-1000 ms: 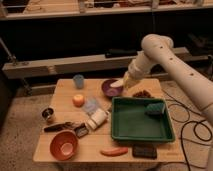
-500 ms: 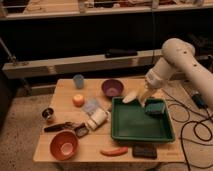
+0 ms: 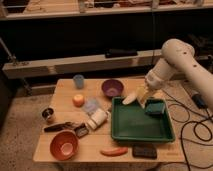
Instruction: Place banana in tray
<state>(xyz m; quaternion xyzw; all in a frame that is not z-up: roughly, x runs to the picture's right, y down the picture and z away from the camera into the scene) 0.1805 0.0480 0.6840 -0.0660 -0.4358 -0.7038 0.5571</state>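
The pale yellow banana (image 3: 131,98) hangs in my gripper (image 3: 140,96), well above the dark green tray (image 3: 137,127). The gripper is shut on the banana, which sticks out to the left of the fingers. My white arm (image 3: 175,62) reaches in from the right. A green block (image 3: 155,108) lies in the tray's far right corner.
A purple bowl (image 3: 112,88) stands just left of the gripper. A blue cup (image 3: 78,80), an orange fruit (image 3: 78,100), a white bottle (image 3: 97,119), a metal cup (image 3: 48,114) and an orange bowl (image 3: 65,145) sit on the table's left. An orange-red sausage (image 3: 114,151) and a black item (image 3: 145,151) lie at the front edge.
The gripper has carried the banana from the purple bowl rightward to over the tray, and has dropped a little lower in the last half second.
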